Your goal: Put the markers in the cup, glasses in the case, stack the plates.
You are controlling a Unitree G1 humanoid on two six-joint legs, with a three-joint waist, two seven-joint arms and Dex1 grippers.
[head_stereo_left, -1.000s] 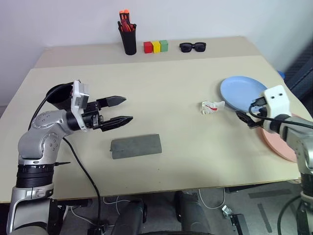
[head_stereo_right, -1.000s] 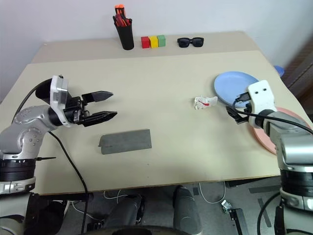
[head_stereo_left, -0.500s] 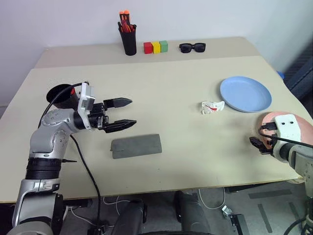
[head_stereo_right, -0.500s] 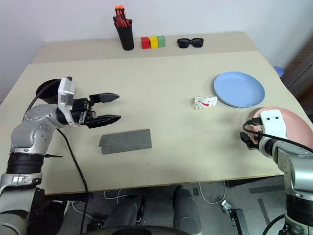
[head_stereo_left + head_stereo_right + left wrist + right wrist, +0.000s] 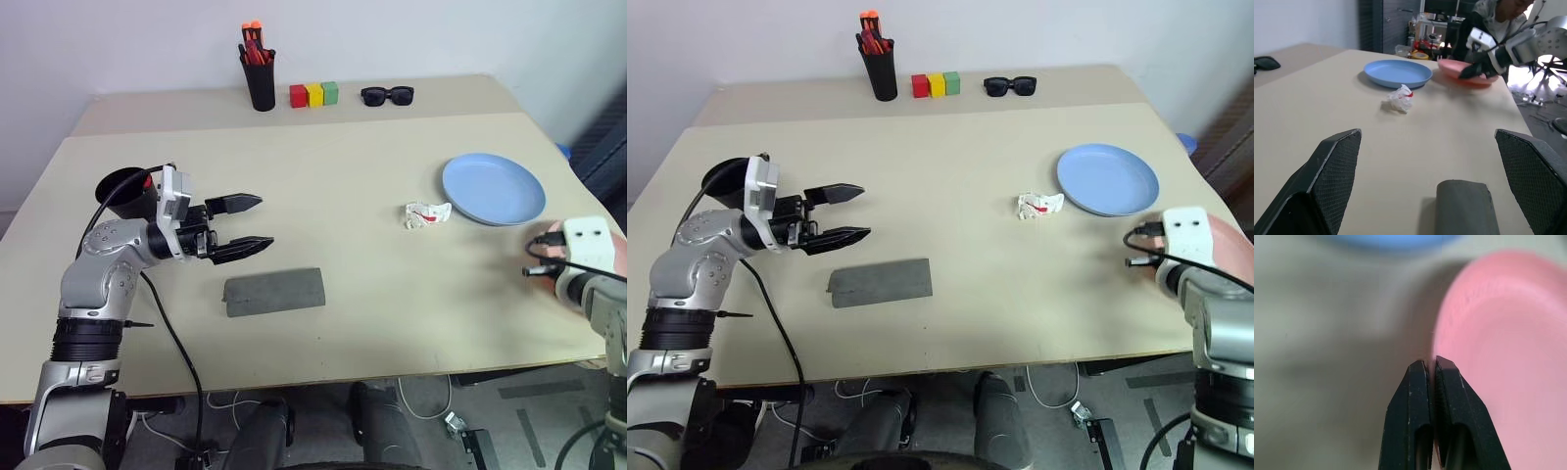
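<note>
Pink plate (image 5: 1508, 357) at the table's right edge is pinched by its rim in my right gripper (image 5: 1431, 363); next I lift it onto the blue plate (image 5: 493, 188), left gripper (image 5: 247, 222) open

On the beige table (image 5: 343, 166) are placed a grey case (image 5: 274, 292), a blue plate (image 5: 493, 189), a crumpled wrapper (image 5: 424, 213), a pen holder (image 5: 260, 78), three coloured blocks (image 5: 313, 94) and sunglasses (image 5: 387, 95).
</note>
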